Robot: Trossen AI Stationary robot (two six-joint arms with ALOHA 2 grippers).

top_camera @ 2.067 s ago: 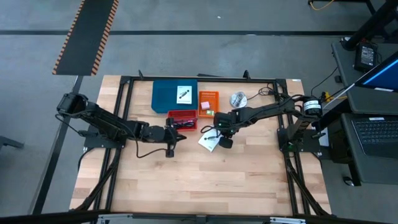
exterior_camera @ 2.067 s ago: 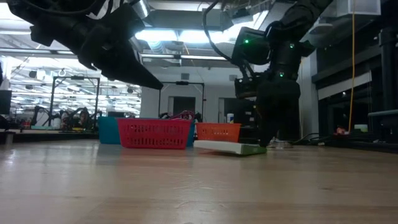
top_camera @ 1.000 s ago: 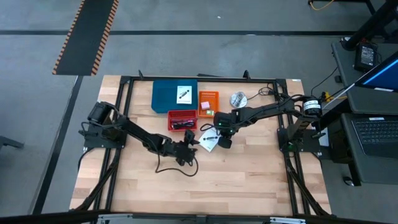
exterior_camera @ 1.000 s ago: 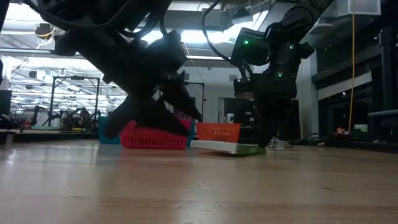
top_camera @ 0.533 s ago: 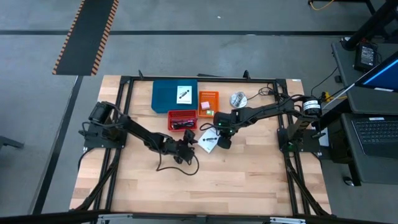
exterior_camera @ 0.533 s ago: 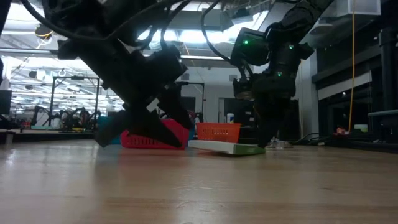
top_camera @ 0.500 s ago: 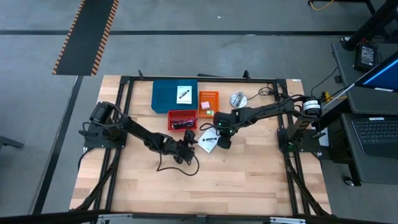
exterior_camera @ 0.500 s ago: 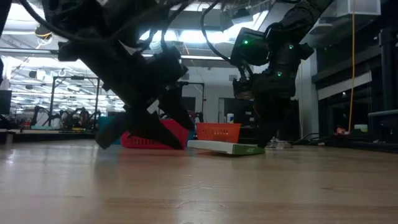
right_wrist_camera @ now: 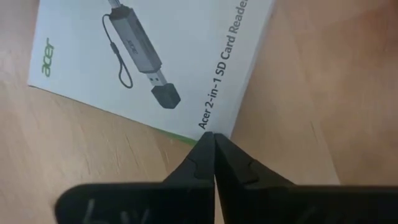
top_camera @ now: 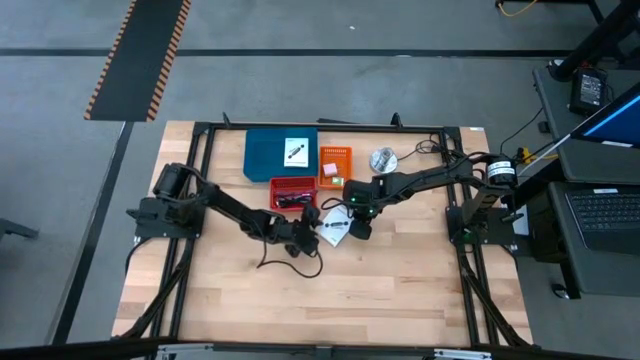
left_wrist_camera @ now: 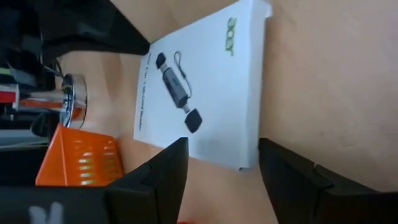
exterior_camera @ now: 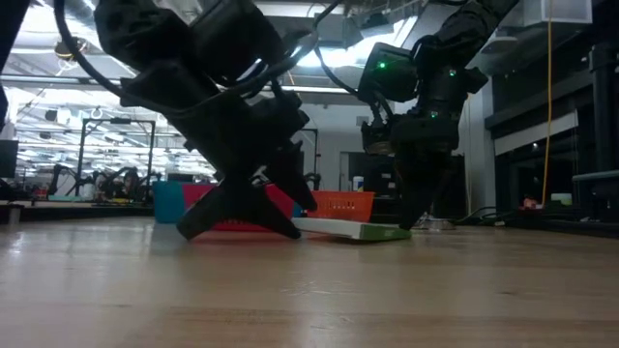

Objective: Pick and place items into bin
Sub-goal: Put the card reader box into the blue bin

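A flat white card-reader box lies on the wooden table, in front of the red basket. My left gripper is low at the box's left end and open. In the left wrist view its fingers stand on either side of one corner of the box. My right gripper is shut at the box's right end. A second white box lies in the blue bin. My right gripper sets its shut fingertips against a corner of the box, at the end of the printed long side. It comes down from above, and the box lies flat on the table. My left gripper: I cannot tell whether a finger touches the box.
An orange basket and a round metal thing stand behind the box. A black cable loops from the left arm above the table. Bare wood spreads toward the near edge.
My left gripper has come down to the table and moved toward the white box, opening, until its fingers straddle the box's corner. My right gripper has stayed shut at the box's other end.
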